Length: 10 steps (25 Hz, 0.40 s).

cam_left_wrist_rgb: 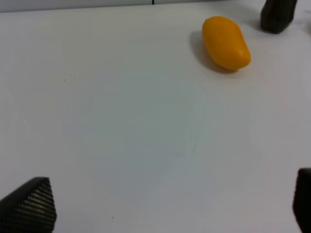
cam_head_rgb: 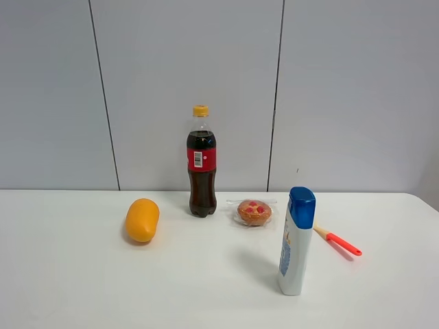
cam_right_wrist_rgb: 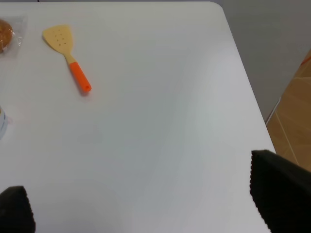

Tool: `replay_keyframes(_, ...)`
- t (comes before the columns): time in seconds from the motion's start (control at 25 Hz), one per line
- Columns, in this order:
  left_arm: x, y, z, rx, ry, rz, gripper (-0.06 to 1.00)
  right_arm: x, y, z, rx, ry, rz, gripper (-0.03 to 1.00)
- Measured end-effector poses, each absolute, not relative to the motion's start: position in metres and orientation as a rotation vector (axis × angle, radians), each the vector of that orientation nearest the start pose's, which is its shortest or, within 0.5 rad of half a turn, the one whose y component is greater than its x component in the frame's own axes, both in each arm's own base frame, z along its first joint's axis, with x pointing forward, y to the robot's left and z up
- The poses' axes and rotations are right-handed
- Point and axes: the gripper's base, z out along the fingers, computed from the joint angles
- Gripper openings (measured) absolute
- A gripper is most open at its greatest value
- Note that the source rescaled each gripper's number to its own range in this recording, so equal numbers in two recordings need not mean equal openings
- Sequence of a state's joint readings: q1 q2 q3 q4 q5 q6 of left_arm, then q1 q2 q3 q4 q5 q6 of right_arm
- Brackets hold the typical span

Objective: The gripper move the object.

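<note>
Meanwhile, both claws hover spread and empty over the bare counter [cam_right_wrist_rgb: 160, 121].
Well ahead of the right claw [cam_right_wrist_rgb: 141, 206] lies the spatula [cam_right_wrist_rgb: 66, 56], flat, orange handle nearest, reachable; the left claw [cam_left_wrist_rgb: 170, 208] faces the orange fruit [cam_left_wrist_rgb: 225, 42] and, beyond it, the base of the cola bottle.

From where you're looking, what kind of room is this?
Probably a lab or test room, not a home: a bare white table against plain grey wall panels, with unrelated items set apart on it: a cola bottle, orange fruit and small spatula.
</note>
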<state>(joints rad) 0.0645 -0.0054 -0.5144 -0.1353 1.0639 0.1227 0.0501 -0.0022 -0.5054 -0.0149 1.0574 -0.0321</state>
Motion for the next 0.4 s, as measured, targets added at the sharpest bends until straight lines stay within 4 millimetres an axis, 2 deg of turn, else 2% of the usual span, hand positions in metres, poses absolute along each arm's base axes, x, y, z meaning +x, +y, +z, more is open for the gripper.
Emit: replay_keyframes(0.4,-0.0073,-0.0112,0.2816,0.067,2.020,-0.043,1.00,-0.0051,-0.0014,0.2775,-0.082,2.038,-0.006,0.87)
